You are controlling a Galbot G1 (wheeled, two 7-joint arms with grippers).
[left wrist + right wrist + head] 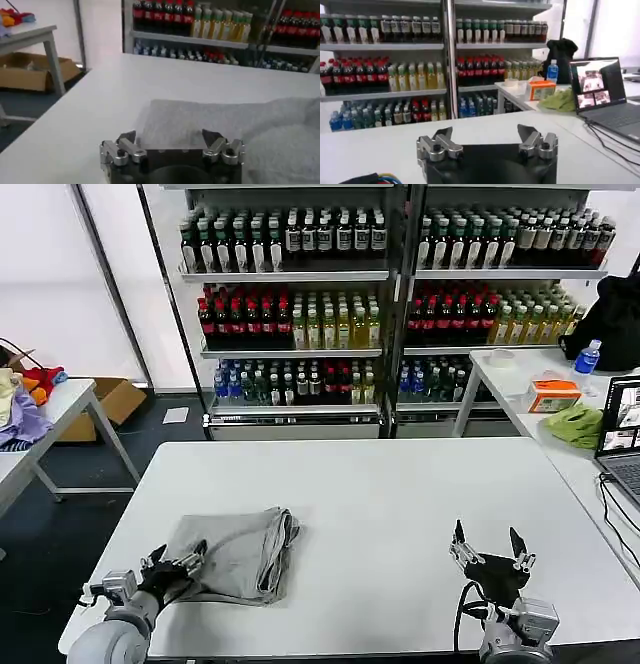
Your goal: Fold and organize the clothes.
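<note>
left hand [170, 141] spread beside folded shirt [240, 549].

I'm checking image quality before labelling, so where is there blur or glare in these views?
Head view: sharp, with bright washed-out wall panels on the left behind the shelves. Left wrist view: soft throughout, the folded grey shirt and left gripper both blurry. Right wrist view: right gripper crisp, laptop readable, bright glare at upper right.
</note>
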